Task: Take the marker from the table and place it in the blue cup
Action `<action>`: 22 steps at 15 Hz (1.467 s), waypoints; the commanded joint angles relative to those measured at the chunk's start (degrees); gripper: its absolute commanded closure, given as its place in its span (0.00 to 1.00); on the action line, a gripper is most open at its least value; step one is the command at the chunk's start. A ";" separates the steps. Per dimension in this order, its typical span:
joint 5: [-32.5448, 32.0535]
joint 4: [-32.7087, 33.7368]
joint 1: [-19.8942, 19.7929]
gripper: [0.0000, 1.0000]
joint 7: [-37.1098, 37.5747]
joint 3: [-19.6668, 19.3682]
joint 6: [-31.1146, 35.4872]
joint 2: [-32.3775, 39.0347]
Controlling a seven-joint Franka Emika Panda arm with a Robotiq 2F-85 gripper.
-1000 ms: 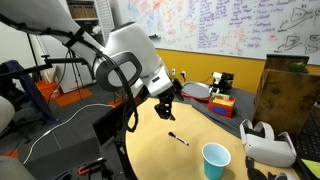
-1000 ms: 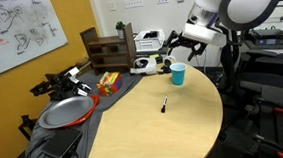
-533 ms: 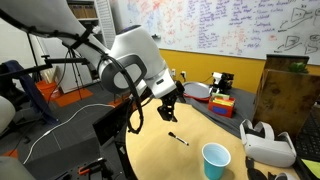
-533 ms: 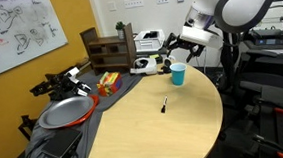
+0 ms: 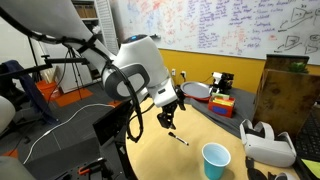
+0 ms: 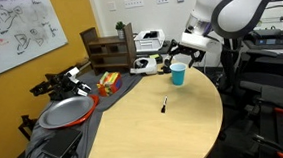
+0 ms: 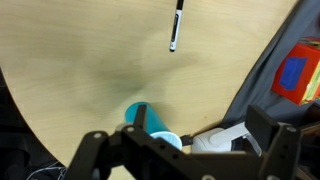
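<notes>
My gripper has come down toward the table and now hangs nearer the marker, still well above it. My wrist and forearm have lowered with it.

Lab or office: scribbled whiteboard, cluttered equipment.

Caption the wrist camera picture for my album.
Open jaws above a tan table: black marker lying ahead, blue cup close by.

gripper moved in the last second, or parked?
Yes. In an exterior view the gripper has come down, closer to the marker, which has stayed put on the table.
</notes>
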 commanded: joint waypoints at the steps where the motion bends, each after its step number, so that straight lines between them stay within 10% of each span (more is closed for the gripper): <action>1: 0.65 2.57 0.18 0.00 1.73 0.17 2.59 5.93; 6: -0.62 6.38 1.76 0.00 5.20 -0.72 4.57 13.35; 16: -5.27 10.22 17.97 0.00 22.41 -12.89 3.22 19.55; 22: 5.68 12.76 23.76 0.00 18.80 -16.81 1.26 22.40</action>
